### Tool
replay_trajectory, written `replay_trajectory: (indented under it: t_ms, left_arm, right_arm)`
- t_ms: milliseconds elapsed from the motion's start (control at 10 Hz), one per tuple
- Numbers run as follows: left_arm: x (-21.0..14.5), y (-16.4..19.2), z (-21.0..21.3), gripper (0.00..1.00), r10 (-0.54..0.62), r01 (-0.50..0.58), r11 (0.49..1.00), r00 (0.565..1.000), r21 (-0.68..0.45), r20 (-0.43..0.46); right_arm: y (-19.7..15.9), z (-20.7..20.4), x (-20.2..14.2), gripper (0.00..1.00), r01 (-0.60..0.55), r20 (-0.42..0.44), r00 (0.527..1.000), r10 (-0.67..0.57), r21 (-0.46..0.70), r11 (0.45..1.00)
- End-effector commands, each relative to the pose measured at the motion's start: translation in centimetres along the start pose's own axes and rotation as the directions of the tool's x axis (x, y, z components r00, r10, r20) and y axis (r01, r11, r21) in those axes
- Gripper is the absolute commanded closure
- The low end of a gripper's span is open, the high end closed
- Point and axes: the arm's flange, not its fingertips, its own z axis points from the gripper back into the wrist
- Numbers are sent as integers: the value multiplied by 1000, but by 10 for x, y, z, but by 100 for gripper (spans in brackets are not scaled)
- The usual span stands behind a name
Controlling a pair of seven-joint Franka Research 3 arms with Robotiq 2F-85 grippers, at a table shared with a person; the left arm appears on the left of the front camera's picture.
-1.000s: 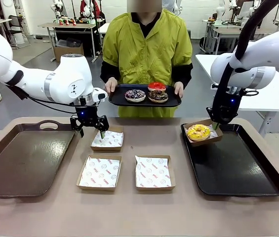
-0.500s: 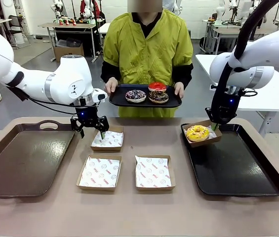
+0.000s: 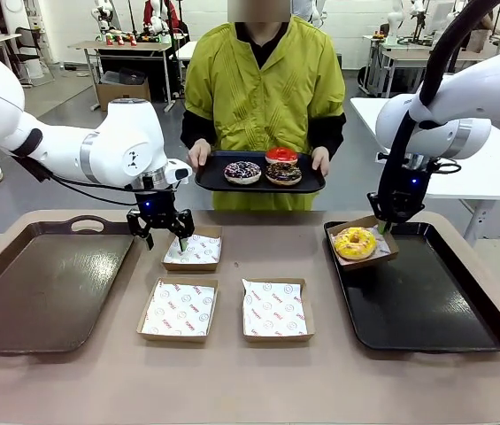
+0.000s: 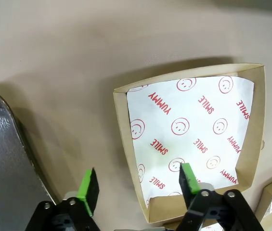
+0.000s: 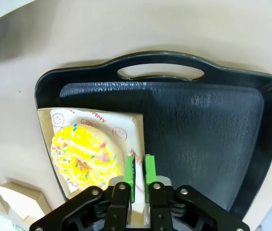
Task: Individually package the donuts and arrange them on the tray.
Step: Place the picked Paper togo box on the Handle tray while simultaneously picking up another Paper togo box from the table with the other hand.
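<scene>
The yellow-iced donut (image 3: 356, 243) (image 5: 85, 161) lies in a paper-lined cardboard box (image 3: 389, 252) (image 5: 102, 122) at the far-left corner of the black tray (image 3: 426, 301) (image 5: 198, 120). My right gripper (image 3: 382, 227) (image 5: 139, 168) is shut on that box's wall. My left gripper (image 3: 165, 241) (image 4: 138, 180) is open, its fingers straddling the left wall of an empty lined box (image 3: 194, 251) (image 4: 188, 125). Across the table a person holds a small black tray (image 3: 210, 177) carrying a red-iced donut (image 3: 280, 155) and two chocolate sprinkled donuts (image 3: 242, 171) (image 3: 283, 173).
Two more empty lined boxes (image 3: 179, 308) (image 3: 274, 308) sit side by side on the tan table toward my side. A large brown tray (image 3: 46, 283) (image 4: 1, 144) lies at the left, close to my left gripper.
The box with the yellow donut has come down slightly onto the black tray in my right gripper. My left gripper has dipped a little over the empty box's wall.
</scene>
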Motion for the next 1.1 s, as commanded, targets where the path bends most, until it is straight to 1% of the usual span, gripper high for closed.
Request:
replay_trajectory:
  t_ms: [0, 100, 200, 300, 400, 500, 1000]
  left_arm:
    - [4, 3, 3, 100, -16, 16, 1000, 1000, -11, -17]
    - [4, 3, 3, 65, -20, 20, 1000, 1000, -7, -21]
    - [4, 4, 2, 100, -22, 22, 1000, 999, -3, -23]
    - [5, 4, 2, 100, -23, 23, 1000, 999, -4, -25]
    - [5, 4, 3, 100, -25, 25, 1000, 999, -4, -25]
    - [5, 4, 3, 100, -29, 29, 1000, 999, -3, -25]
    - [5, 5, 5, 100, -32, 32, 999, 999, 1, -27]
  right_arm:
    - [0, 0, 5, 0, 1, -15, 1000, -1, 48, 999]
    - [-1, 0, 5, 0, 1, -17, 1000, 0, 48, 999]
    - [-2, 0, 5, 0, 3, -16, 1000, -3, 50, 999]
    - [-2, 0, 5, 15, 5, -17, 1000, -4, 52, 999]
    - [-2, 1, 5, 5, 6, -17, 1000, -5, 54, 999]
    - [-2, 1, 5, 0, 7, -16, 1000, -6, 55, 998]
    - [-5, 3, 5, 0, 6, -18, 1000, -4, 81, 997]
